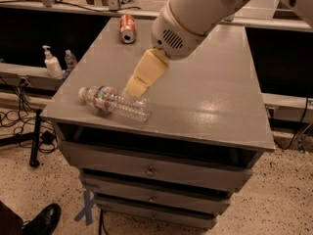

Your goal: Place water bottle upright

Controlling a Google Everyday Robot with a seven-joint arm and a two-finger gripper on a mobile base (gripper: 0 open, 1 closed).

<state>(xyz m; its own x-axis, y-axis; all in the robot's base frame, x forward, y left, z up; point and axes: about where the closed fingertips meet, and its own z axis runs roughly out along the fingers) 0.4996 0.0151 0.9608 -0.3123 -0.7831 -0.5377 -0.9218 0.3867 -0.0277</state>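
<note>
The water bottle [115, 103] lies on its side near the front-left edge of the tabletop [205, 92], not yet upright. The end effector [136, 89] hangs just above it; I cannot tell whether it is open or closed. Grasping and standing the bottle up remain.

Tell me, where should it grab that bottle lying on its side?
Probably the ribbed middle of the water bottle, from above, across its width: it lies flat on the drawer cabinet, cap pointing left in the view. The gripper is close above its base end.
</note>
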